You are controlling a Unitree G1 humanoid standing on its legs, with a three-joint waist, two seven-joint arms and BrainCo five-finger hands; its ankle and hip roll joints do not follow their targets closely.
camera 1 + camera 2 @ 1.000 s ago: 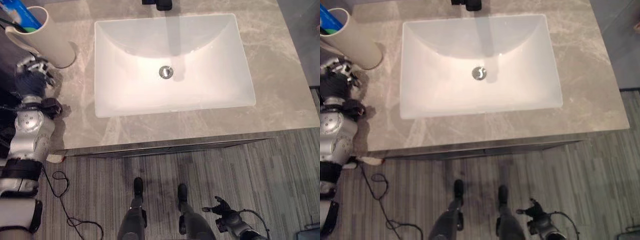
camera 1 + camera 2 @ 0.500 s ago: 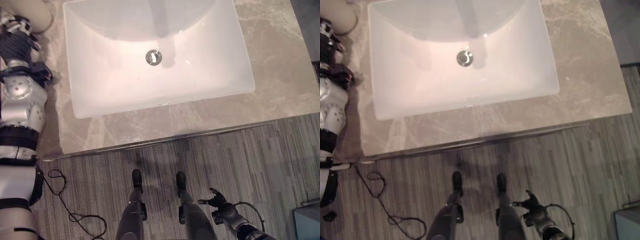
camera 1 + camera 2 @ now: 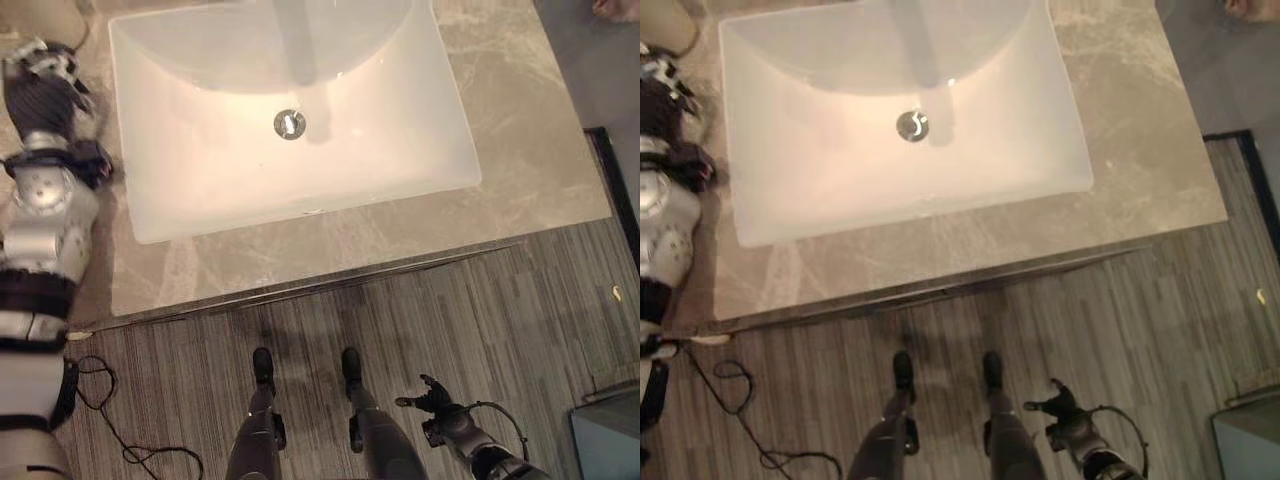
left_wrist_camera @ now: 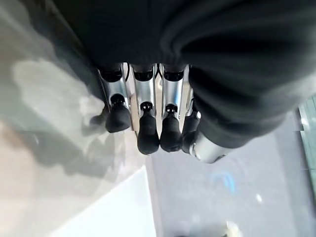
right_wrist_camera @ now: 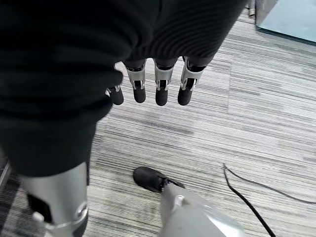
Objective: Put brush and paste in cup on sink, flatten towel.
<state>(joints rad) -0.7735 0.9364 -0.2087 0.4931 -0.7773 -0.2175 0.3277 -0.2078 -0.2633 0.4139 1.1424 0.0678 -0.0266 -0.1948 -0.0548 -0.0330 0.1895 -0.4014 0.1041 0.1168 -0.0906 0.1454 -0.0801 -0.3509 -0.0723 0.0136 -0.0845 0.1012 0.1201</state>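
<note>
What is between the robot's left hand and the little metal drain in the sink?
In the left eye view, just bare grey stone counter and smooth white basin lie between the left hand and round metal drain.

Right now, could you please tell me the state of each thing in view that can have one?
White rectangular sink basin: empty, dry-looking, round metal drain uncovered.
Beige cup: upright at the counter's far left corner, mostly cut off, contents not visible.
Grey marble counter: bare around the basin.
Left hand: over the counter, fingers closed, holding the cup.
Right hand: low over the floor, open, empty.

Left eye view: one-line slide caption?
Left hand nearly closed over the grey countertop beside the white sink; right hand low above the floor.
</note>
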